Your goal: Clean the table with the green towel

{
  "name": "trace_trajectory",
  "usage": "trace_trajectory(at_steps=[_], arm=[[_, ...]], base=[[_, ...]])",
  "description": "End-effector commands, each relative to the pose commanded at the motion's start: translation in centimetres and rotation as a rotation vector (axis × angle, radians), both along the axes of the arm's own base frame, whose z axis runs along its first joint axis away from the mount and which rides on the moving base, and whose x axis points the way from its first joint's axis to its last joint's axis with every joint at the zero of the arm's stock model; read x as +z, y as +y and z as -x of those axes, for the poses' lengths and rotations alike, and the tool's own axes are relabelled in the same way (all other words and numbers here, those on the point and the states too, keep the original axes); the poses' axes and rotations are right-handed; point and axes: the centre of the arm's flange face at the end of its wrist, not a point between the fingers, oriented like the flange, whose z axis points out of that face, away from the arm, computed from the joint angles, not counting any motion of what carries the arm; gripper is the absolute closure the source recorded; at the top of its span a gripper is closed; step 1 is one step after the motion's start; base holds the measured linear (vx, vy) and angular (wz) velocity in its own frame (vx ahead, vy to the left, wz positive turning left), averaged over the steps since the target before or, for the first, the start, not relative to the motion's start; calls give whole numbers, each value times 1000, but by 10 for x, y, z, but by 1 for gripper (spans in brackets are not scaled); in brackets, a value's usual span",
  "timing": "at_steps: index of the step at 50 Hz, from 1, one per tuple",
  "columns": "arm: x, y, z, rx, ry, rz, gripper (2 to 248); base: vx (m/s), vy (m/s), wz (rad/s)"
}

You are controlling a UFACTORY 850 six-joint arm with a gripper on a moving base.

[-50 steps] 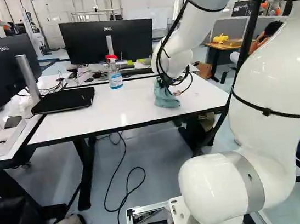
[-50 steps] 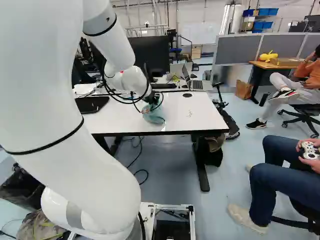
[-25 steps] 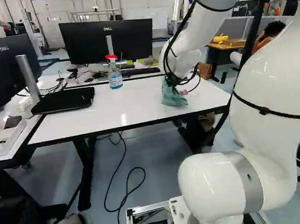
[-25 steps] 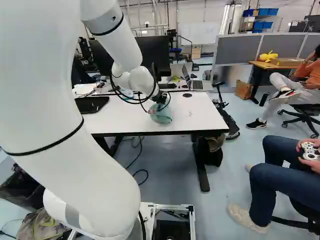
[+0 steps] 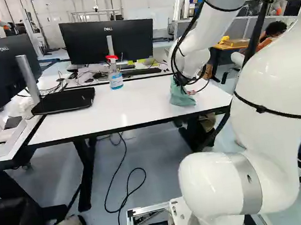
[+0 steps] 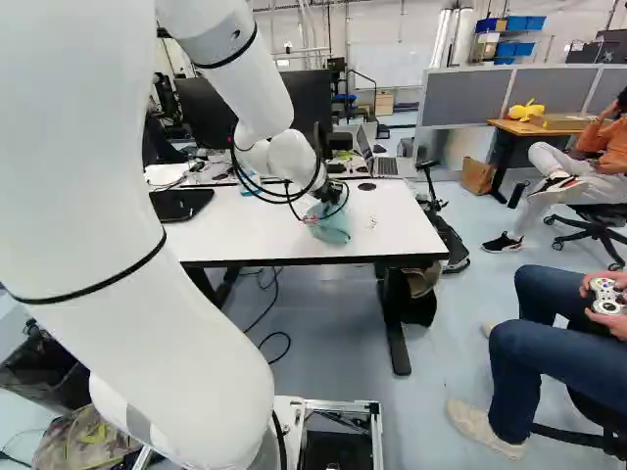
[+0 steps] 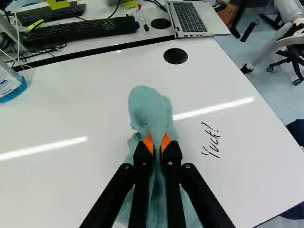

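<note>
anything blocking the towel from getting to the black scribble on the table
Nothing visible: only bare tabletop lies between the towel, held in the gripper, and the scribble beside it. The bottle stands on the towel's other side.

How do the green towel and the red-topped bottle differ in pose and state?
The towel is bunched and pinched between the pads of the gripper, while the bottle stands upright, ungripped. The towel is soft cloth in one plain colour; the bottle is see-through, with blue liquid inside. The towel lies nearer the table's front edge, the bottle nearer its back edge. Both are on the white table.
</note>
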Motion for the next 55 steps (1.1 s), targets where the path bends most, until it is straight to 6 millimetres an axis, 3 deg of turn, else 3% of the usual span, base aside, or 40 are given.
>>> trace_trajectory(at_steps=[26, 46, 55], arm=[[-5, -40, -7, -77, 7, -2, 212], [-27, -44, -14, -79, 50, -14, 212], [-27, -44, -14, -79, 50, -15, 212]], base=[[0, 0, 0], [0, 0, 0], [0, 0, 0]])
